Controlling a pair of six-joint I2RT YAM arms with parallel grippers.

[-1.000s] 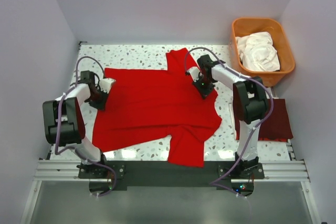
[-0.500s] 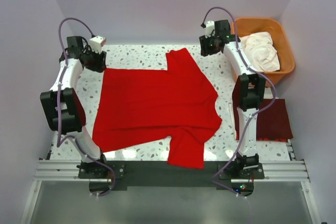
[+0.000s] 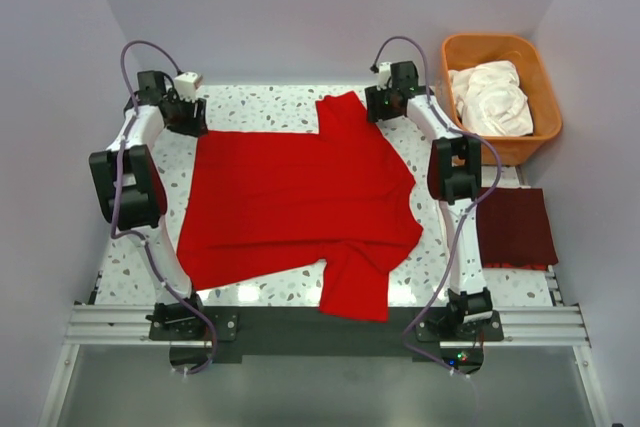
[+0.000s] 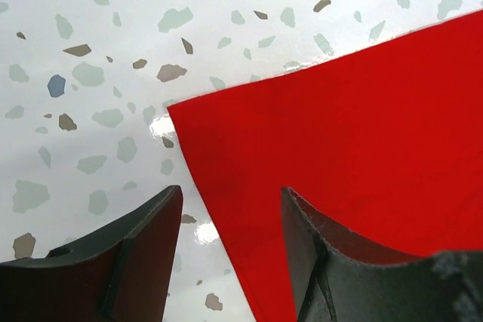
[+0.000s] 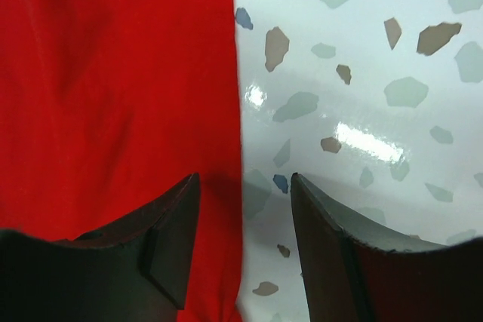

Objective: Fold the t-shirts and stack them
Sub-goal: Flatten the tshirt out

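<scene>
Red t-shirt (image 3: 300, 197) is seen spread flat at centre of speckled table (image 3: 260, 102). Left gripper (image 4: 230, 201) is held w/ fingers apart over shirt's far-left corner; right gripper (image 5: 243, 186), fingers likewise apart, is set astride far sleeve's edge. Folded dark-red shirt (image 3: 515, 227) is laid at right, nr orange basket (image 3: 490, 40)
</scene>
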